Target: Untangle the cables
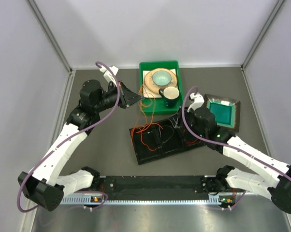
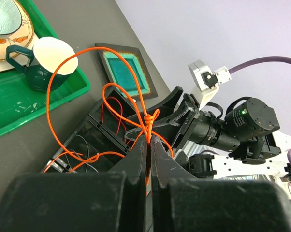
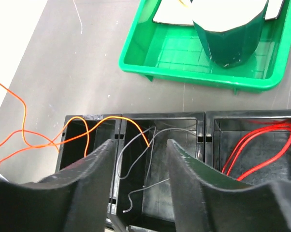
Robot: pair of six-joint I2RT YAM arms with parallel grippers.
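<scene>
The left tool (image 2: 149, 142) is clamped on the orange cable (image 2: 147, 118) just under its knot, holding it up from the black tray (image 3: 203, 118), probably to free it. The right tool (image 3: 140, 145) hangs with jaws apart over the grey cable (image 3: 150, 154).

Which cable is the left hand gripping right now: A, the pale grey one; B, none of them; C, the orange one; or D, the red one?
C: in the left wrist view the left hand is shut, and the orange cable comes straight up out of its closed grip.
</scene>
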